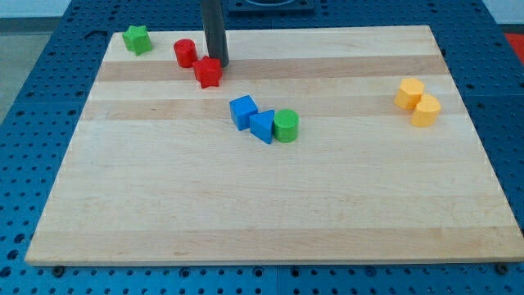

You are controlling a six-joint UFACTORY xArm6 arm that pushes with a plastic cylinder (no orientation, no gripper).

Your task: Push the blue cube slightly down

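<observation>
The blue cube point(242, 111) lies near the middle of the wooden board point(270, 205), touching a blue wedge-shaped block point(263, 126) at its lower right. A green cylinder point(286, 126) touches that blue block on the right. My tip point(217, 62) comes down from the view's top and rests at the upper right edge of a red star-shaped block point(209, 73). The tip is above and slightly left of the blue cube, apart from it.
A red cylinder point(185, 52) stands left of the tip. A green star-shaped block point(137, 39) sits at the board's top left corner. Two yellow blocks point(409, 93) point(426, 110) touch each other at the right.
</observation>
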